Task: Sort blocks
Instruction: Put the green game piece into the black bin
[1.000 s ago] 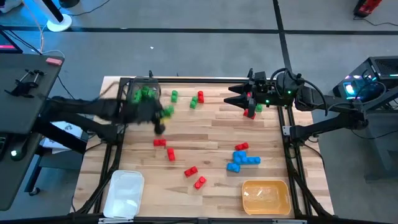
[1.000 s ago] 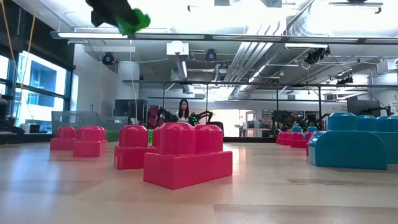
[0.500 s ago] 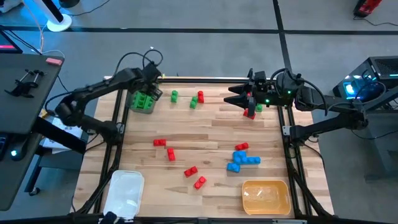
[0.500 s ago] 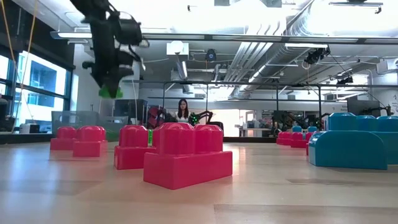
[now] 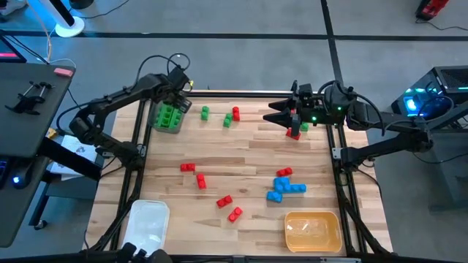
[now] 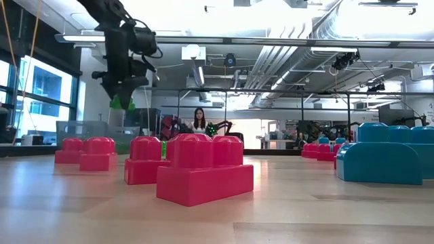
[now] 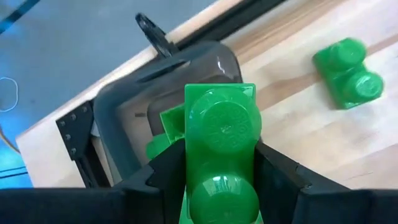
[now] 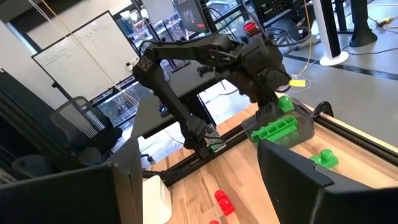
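My left gripper [image 5: 176, 100] hangs over the grey tray [image 5: 155, 124] at the table's far left corner, shut on a green two-stud block [image 7: 222, 134]. The tray holds more green blocks [image 5: 169, 116]. Loose green blocks [image 5: 205, 112] and red blocks [image 5: 235, 114] lie on the far part of the table. Several red blocks [image 5: 199, 180] and a blue cluster [image 5: 287, 188] lie nearer. My right gripper [image 5: 281, 115] waits open at the far right, beside a red block [image 5: 295, 132]. My left gripper pinches the green block by its two long sides [image 7: 198, 180] between both fingers [image 7: 163, 171], coming from above and pointing down. The block is lifted clear, studs facing the wrist camera, above the grey tray's rim [image 7: 121, 106]; in the low view the block [image 6: 122, 103] shows below the fingers.
A white tray [image 5: 146, 226] sits at the near left edge and a yellow tray [image 5: 313, 230] at the near right. A black frame rail [image 5: 234, 93] runs along the far edge. Bare wood lies in the table's middle [image 5: 241, 157]. A person [image 6: 200, 119] sits in the room beyond.
My left gripper has carried the green block from above the table's left middle toward the far left corner and come down over the grey tray. It has stayed shut on the block, and over the last half second it has kept moving slowly.
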You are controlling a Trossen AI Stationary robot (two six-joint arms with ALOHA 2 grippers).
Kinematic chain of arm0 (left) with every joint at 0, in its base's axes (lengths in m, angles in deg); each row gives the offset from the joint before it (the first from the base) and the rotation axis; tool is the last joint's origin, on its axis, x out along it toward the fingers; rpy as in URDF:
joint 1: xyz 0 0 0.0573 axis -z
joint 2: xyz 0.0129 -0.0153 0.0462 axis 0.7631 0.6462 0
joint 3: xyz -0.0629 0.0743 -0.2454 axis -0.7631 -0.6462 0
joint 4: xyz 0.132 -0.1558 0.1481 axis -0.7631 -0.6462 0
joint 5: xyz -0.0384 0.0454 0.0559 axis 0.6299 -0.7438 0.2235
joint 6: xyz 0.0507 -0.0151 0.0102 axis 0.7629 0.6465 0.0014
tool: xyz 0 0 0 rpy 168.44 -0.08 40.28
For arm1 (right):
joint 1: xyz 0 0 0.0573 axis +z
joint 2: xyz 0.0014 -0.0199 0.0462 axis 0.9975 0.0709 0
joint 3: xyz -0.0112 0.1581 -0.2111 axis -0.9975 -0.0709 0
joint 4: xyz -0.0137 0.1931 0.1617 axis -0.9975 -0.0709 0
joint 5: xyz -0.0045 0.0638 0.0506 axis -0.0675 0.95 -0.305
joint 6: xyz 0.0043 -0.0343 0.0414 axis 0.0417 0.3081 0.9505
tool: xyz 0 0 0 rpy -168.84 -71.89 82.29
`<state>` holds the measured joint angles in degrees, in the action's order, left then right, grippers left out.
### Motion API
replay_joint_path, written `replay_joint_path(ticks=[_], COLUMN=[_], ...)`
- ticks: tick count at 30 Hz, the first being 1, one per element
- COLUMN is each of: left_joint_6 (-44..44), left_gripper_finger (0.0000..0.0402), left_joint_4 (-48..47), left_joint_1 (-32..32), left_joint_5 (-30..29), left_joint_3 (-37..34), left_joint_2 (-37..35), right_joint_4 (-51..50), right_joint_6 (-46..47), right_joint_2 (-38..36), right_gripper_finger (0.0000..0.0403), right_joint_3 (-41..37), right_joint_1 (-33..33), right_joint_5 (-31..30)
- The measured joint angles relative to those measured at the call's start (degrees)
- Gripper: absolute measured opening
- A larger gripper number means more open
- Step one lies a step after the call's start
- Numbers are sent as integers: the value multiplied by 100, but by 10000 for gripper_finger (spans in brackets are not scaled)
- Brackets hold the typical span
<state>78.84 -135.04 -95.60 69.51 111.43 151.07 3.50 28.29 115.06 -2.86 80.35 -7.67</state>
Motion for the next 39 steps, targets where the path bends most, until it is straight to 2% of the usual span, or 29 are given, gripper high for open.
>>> replay_joint_path(ticks=[6, 12, 16, 21, 23, 26, 33, 39], left_joint_6=[-61, -158, -212, -705, -894, -956, -1141, -2168], left_gripper_finger=[156, 200, 228, 246, 247, 248, 248, 248], left_joint_4=[-165, -304, -275, 597, 1092, 1402, 513, 339], left_joint_1=[-309, -746, -815, -570, -291, 164, 609, 834], left_joint_5=[195, 759, 850, 1905, 2039, 1922, 1451, 1200], left_joint_3=[176, 175, 175, 173, 172, 327, 1489, 1734], left_joint_2=[0, 2, 2, 2, 3, 202, 1724, 2582], right_joint_4=[-29, -58, -59, -67, -106, -125, -152, -201], right_joint_6=[2, 24, 0, 0, 2, 4, 24, 172], right_joint_2=[2, 4, 12, 69, 97, 156, 252, 254], right_gripper_finger=[209, 209, 209, 209, 209, 209, 209, 209], right_joint_3=[0, 0, 0, 1, 0, 0, 0, 0], right_joint_1=[0, 0, 0, 0, 0, 0, 0, 0], right_joint_5=[-2, -2, -2, -2, -2, -2, -2, 71])
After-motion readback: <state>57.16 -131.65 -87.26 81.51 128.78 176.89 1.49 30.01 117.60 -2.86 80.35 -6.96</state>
